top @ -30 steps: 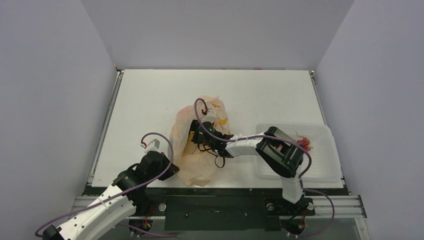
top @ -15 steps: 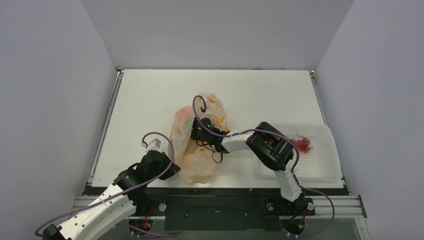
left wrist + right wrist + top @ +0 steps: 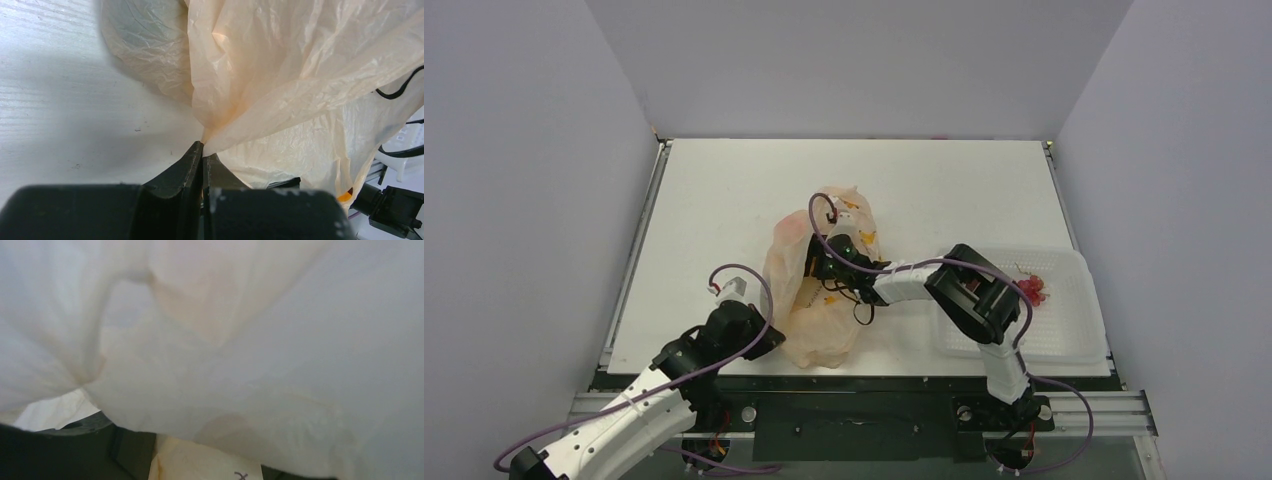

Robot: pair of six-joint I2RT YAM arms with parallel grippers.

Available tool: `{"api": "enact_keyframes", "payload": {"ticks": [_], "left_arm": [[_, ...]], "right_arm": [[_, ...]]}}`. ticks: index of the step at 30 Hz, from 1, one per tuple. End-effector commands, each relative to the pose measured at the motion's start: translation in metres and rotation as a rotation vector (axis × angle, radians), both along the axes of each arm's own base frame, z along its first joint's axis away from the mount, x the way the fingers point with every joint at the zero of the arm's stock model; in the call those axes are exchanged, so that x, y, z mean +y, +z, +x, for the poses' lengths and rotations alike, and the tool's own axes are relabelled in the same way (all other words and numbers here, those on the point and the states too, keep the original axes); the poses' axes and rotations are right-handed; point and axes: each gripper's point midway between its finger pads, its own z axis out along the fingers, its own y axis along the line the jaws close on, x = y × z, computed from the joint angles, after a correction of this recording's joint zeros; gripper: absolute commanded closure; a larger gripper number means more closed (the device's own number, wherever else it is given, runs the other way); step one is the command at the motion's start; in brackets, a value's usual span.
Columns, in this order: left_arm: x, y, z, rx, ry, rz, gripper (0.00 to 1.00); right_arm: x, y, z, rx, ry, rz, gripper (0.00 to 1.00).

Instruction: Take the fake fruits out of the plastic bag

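Reaching further left than a second ago, the right gripper (image 3: 820,267) sits inside the crinkly translucent peach-orange plastic bag (image 3: 819,328) printed with yellow bananas. Film fills its wrist view, and its jaws stand about half open. The left gripper (image 3: 203,151) is clamped on the bag's near edge. Best to hold that pinch taut and close on fruit, not film. A string of small red plastic berries (image 3: 1031,289) lies in the white plastic tray (image 3: 1074,345) on the white table (image 3: 724,200), between pale grey walls (image 3: 524,200).

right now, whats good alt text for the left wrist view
The left gripper, black jaws shut, pinches a fold of the crinkly peach plastic bag over the white table. The bag fills the upper right of the picture.
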Motion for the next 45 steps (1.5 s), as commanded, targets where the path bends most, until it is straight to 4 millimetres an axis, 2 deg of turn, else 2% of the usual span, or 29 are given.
{"api": "enact_keyframes", "payload": {"ticks": [1, 6, 9, 11, 12, 16, 22, 25, 29, 33, 37, 44, 45], "left_arm": [[-0.009, 0.019, 0.009, -0.047, -0.015, -0.034, 1.0], [-0.01, 0.023, 0.012, -0.058, -0.018, -0.032, 1.0], [-0.011, 0.023, 0.014, -0.063, -0.021, -0.026, 1.0], [-0.012, 0.024, 0.015, -0.066, -0.022, -0.029, 1.0], [-0.013, 0.023, 0.015, -0.066, -0.023, -0.032, 1.0], [-0.016, 0.028, 0.018, -0.08, -0.025, -0.045, 1.0], [-0.017, 0.038, 0.022, -0.107, -0.018, -0.061, 1.0], [-0.017, 0.042, 0.024, -0.119, -0.008, -0.066, 1.0], [-0.013, 0.04, 0.024, -0.119, 0.006, -0.059, 1.0], [-0.014, 0.036, 0.023, -0.114, 0.015, -0.074, 1.0], [-0.015, 0.035, 0.023, -0.112, 0.017, -0.086, 1.0], [-0.016, 0.033, 0.022, -0.105, 0.013, -0.088, 1.0], [-0.016, 0.032, 0.022, -0.103, 0.013, -0.088, 1.0]], "right_arm": [[-0.012, 0.04, 0.002, -0.088, -0.002, 0.014, 0.87], [-0.026, 0.042, -0.023, -0.077, 0.049, -0.022, 0.92], [-0.032, 0.042, -0.041, -0.075, 0.087, -0.052, 1.0], [-0.034, 0.048, -0.055, -0.074, 0.114, -0.053, 1.0], [-0.038, 0.042, -0.062, -0.061, 0.125, -0.065, 1.0], [-0.032, 0.041, -0.094, -0.052, 0.202, -0.068, 1.0], [-0.03, 0.039, -0.123, -0.029, 0.286, -0.068, 1.0], [-0.036, 0.04, -0.13, -0.026, 0.298, -0.077, 1.0], [-0.043, 0.059, -0.137, -0.072, 0.308, -0.086, 1.0], [-0.044, 0.087, -0.144, -0.128, 0.33, -0.074, 1.0], [-0.043, 0.123, -0.147, -0.179, 0.346, -0.016, 1.0], [-0.039, 0.201, -0.152, -0.289, 0.375, 0.114, 1.0], [-0.04, 0.208, -0.15, -0.302, 0.363, 0.117, 1.0]]}}
